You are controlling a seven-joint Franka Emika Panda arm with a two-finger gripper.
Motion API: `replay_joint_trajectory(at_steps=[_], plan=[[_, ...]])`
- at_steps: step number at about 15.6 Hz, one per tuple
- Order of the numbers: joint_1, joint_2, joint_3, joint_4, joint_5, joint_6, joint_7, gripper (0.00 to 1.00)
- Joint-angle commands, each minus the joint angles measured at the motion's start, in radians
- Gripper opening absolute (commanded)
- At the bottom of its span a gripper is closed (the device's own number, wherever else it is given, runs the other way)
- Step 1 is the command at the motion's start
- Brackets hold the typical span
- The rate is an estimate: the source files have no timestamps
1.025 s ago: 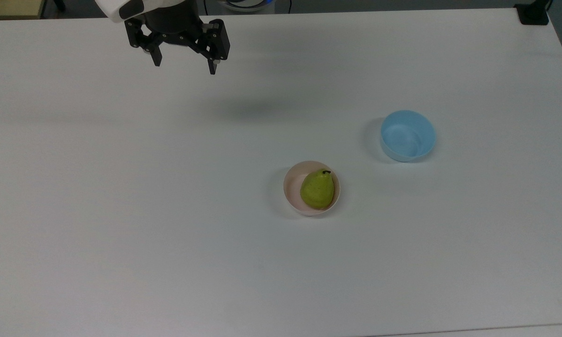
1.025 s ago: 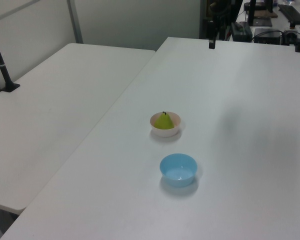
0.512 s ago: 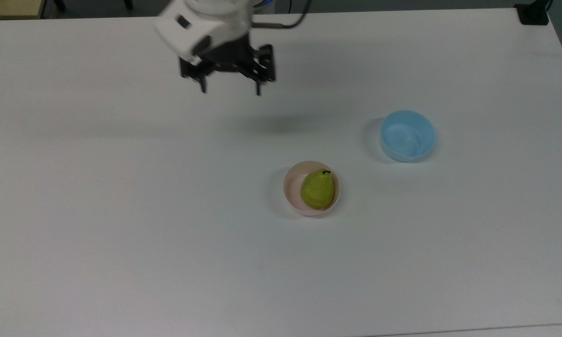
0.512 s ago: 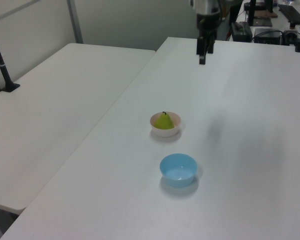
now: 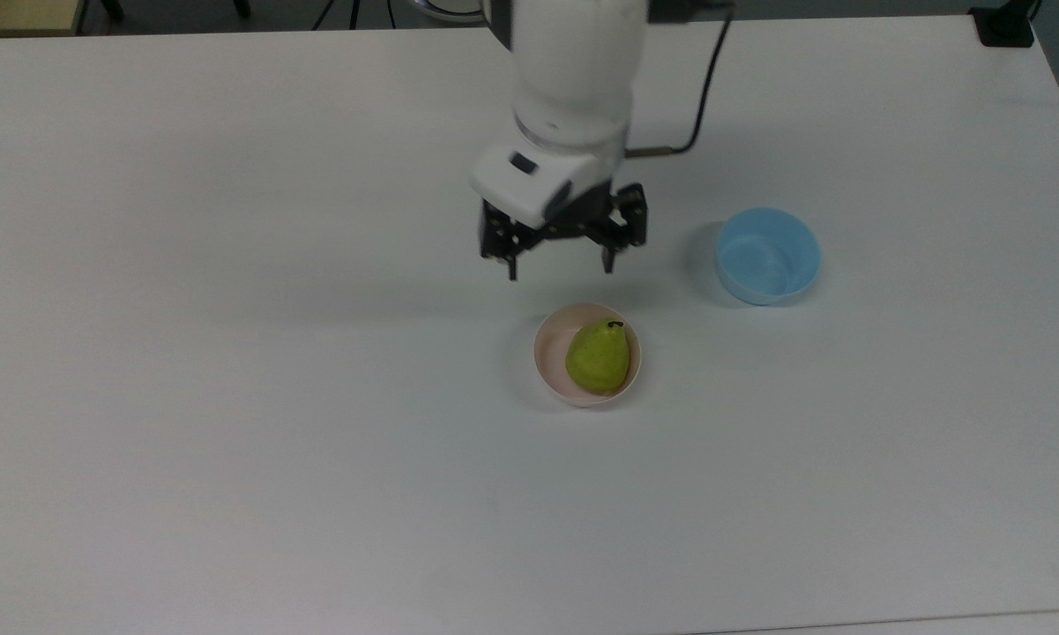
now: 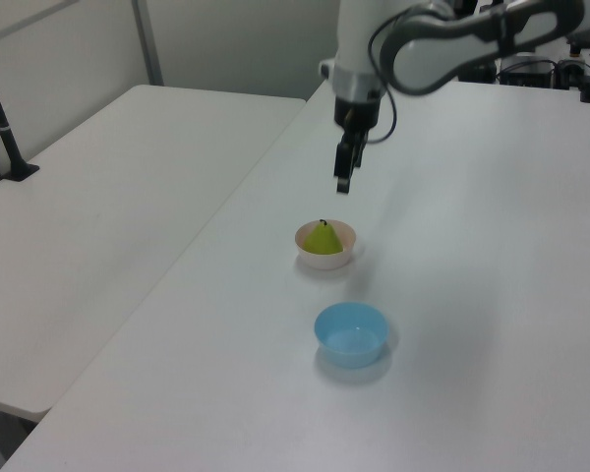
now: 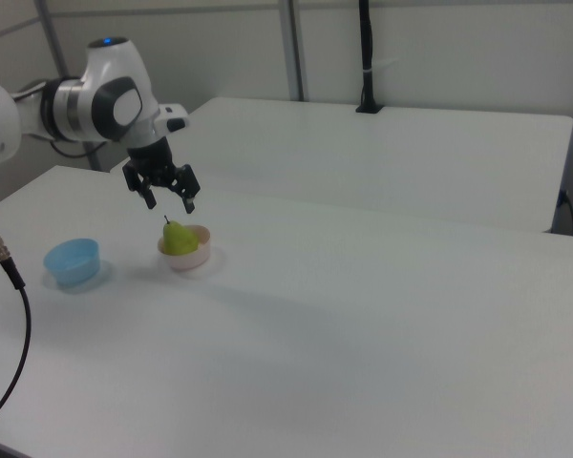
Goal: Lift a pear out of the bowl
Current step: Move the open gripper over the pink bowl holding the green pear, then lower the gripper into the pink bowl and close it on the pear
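A yellow-green speckled pear (image 5: 598,356) with a dark stem rests in the pale pink bowl (image 5: 550,351) near the table's middle. The left view has the pear (image 6: 324,239) and pink bowl (image 6: 339,260) too, and so does the right view, with pear (image 7: 177,239) and bowl (image 7: 198,258). My gripper (image 5: 560,268) hangs open in the air, fingers pointing down, just beyond the bowl toward the top view's top. In the left view the gripper (image 6: 341,183) is above the bowl, and in the right view the gripper (image 7: 170,203) hovers above the pear. Nothing is between its fingers.
A light blue bowl (image 5: 768,256) stands empty to the pink bowl's upper right in the top view. A black cable (image 5: 704,97) trails from the arm. A second white table (image 6: 108,197) adjoins on the left view's left.
The arm has swung from the top view's upper left toward the centre and come down, so the open gripper now hangs close above the pink bowl. Pear and bowls have not moved.
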Motion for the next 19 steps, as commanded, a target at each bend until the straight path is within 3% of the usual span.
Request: replay_joint_trajectory(at_steps=[1, 10, 16, 19], plan=[[0.058, 0.117, -0.03, 0.072, 0.016, 0.059, 0.029, 1.0], [0.089, 0.216, -0.057, 0.071, -0.004, 0.197, 0.061, 1.0], [0.089, 0.219, -0.086, 0.055, -0.012, 0.203, 0.054, 0.69], [0.092, 0.22, -0.08, 0.037, -0.073, 0.203, 0.06, 0.71]])
